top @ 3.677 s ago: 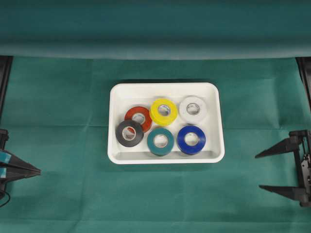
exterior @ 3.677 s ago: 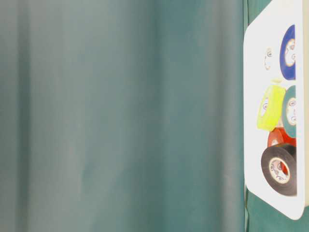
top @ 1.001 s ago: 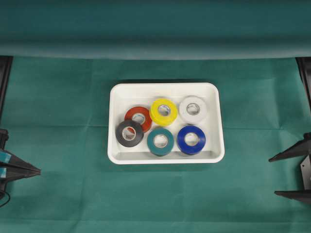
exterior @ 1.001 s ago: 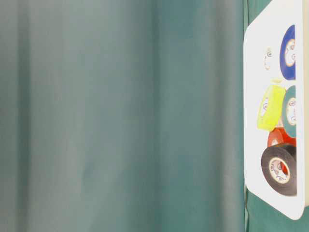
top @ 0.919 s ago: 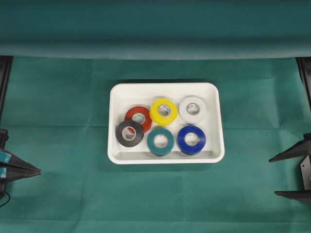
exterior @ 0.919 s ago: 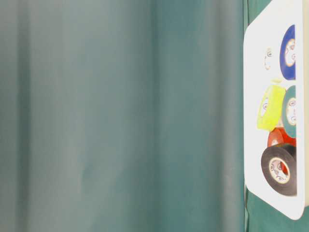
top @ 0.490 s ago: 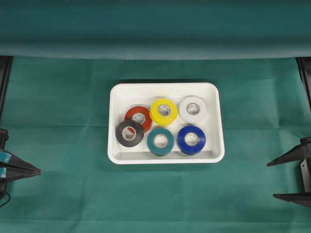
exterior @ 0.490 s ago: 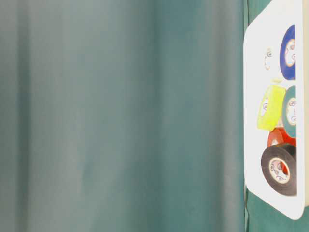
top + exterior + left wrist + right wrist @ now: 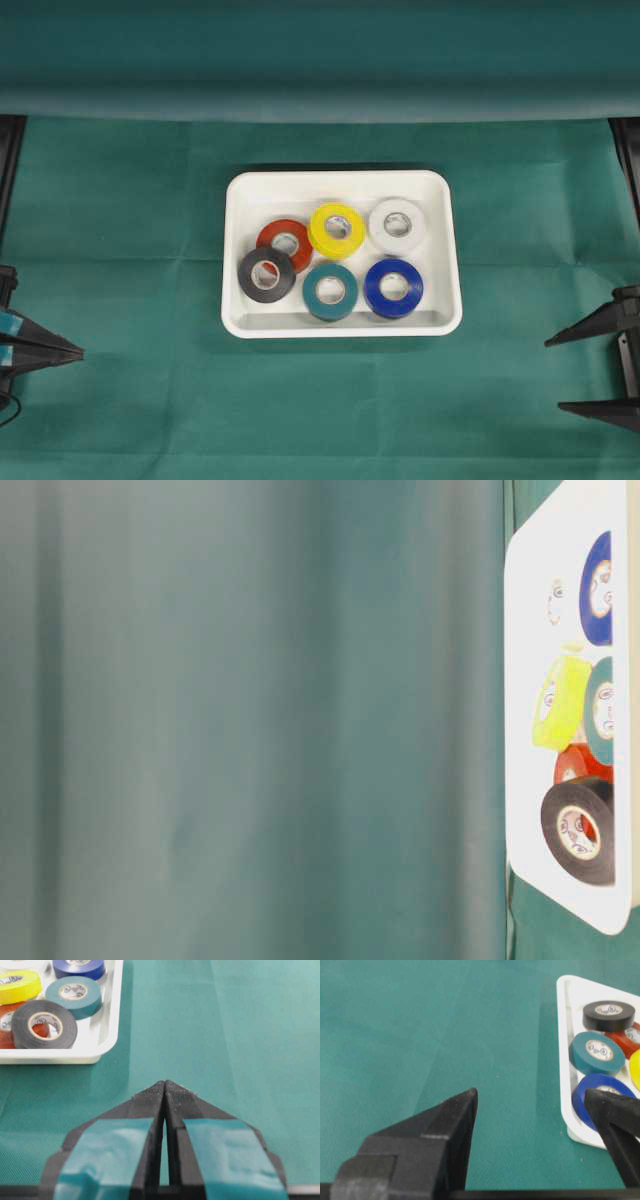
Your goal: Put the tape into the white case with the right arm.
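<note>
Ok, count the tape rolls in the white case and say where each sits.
6, all inside the white case. Back row: red, yellow, white. Front row: black, teal, blue. None seen outside.

A glossy white case [image 9: 341,186] holds red [image 9: 285,241], yellow [image 9: 337,230], white [image 9: 397,225], black [image 9: 266,274], teal [image 9: 330,290] and blue [image 9: 394,288] tape rolls on a dark green cloth [image 9: 130,220]. The left hand [image 9: 165,1091] is black with light-blue patches; the right hand [image 9: 598,371] all black.

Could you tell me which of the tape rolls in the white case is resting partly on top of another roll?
The black roll: it overlaps the edge of the red roll at the left of the white case; the yellow, white, teal and blue rolls do not visibly overlap.
</note>
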